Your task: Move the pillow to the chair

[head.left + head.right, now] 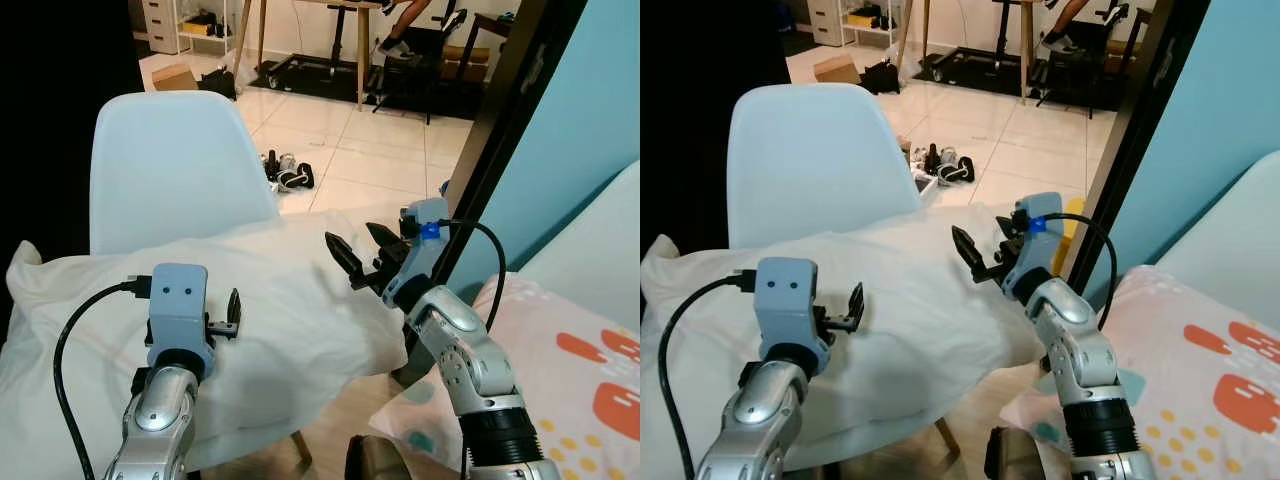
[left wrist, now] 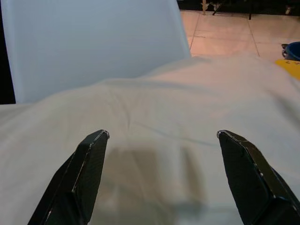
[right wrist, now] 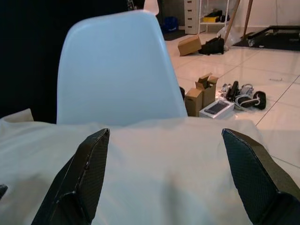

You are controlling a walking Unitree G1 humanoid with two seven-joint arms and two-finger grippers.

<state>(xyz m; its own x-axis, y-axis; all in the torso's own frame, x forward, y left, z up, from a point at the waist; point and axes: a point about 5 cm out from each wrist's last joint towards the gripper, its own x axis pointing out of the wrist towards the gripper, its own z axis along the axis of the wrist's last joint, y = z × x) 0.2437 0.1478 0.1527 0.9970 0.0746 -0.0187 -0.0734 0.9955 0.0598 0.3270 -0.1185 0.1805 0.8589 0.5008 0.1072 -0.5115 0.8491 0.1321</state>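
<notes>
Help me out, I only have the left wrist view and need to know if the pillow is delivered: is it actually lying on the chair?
Observer: Yes. From the head, the pillow lies across the seat of the white chair, overhanging both sides.
Operator: Where is the other arm?
Observer: The right gripper hovers over the pillow's right end, fingers open, holding nothing.
Operator: And mine?
Observer: The left gripper is open above the pillow's middle, not gripping it.
Operator: Anything close on the right?
Observer: A second chair with a patterned pillow sits beside the chair.
</notes>
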